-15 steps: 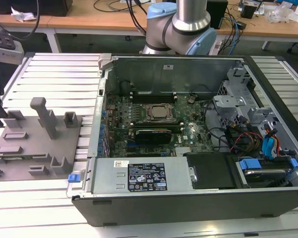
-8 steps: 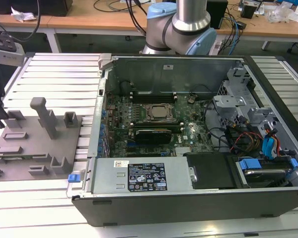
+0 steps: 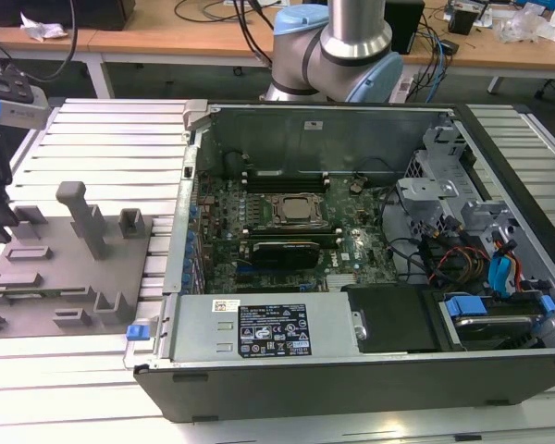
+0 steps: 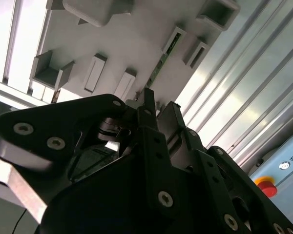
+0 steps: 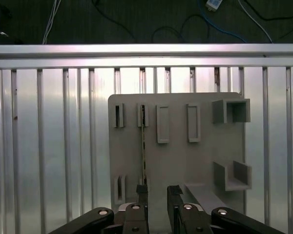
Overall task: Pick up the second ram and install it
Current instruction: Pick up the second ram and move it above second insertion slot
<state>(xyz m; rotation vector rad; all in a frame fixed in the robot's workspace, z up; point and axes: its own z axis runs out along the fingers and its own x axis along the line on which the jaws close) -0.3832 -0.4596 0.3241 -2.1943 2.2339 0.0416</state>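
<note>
Over the grey fixture plate (image 5: pixel 178 165), the gripper (image 5: pixel 157 195) hangs with its fingers parted and nothing between them. The second ram (image 5: pixel 143 146) stands on edge in a narrow slot of that plate, close to one fingertip, ungrasped.

A grey fixture plate (image 3: pixel 69 277) lies on the slatted aluminium table (image 3: pixel 102 139). Just beside it, on the exterior view's right, sits an open computer case (image 3: pixel 398 379).
</note>
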